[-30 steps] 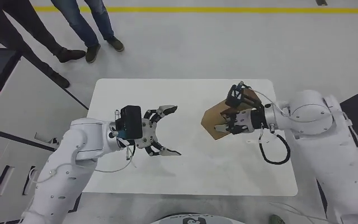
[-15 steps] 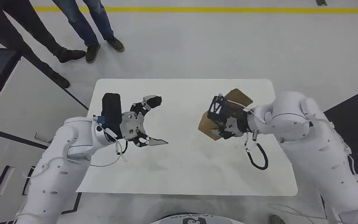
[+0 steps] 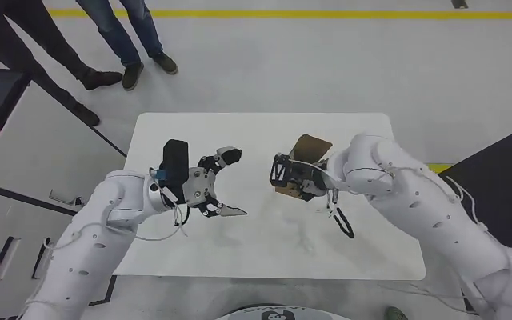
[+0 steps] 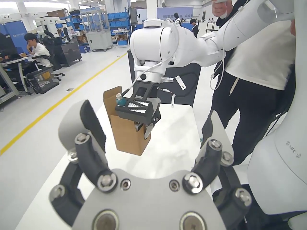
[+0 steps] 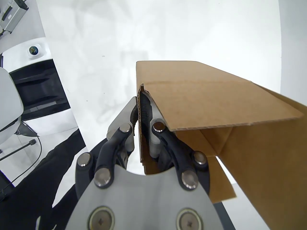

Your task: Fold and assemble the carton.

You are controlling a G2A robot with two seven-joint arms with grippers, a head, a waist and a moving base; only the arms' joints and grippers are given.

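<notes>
- The right gripper (image 5: 141,111) is pinched tight on one thin wall of the carton (image 5: 203,101). One finger is inside the wall and one is outside.
- The carton is brown and already has a box shape, not a flat sheet. It looks lifted up over the middle of the table (image 3: 280,248), and I think it is not resting on it.
- At the end by the right gripper, one flap leans partway over the hole. Another flap sticks out and is not folded down.
- In the left wrist view, a flap at the top of the carton stands up. I cannot tell if the bottom end is closed.
- The left gripper (image 3: 232,182) has its fingers spread wide apart and holds nothing. It points at the carton from the other side, near it but not touching.
- So I think the job is partly done. The box shape is made and one gripper has a good hold.
- What is left, I guess, is pushing the loose flaps down and tucking them shut. The free left gripper seems ready to help with that.
</notes>
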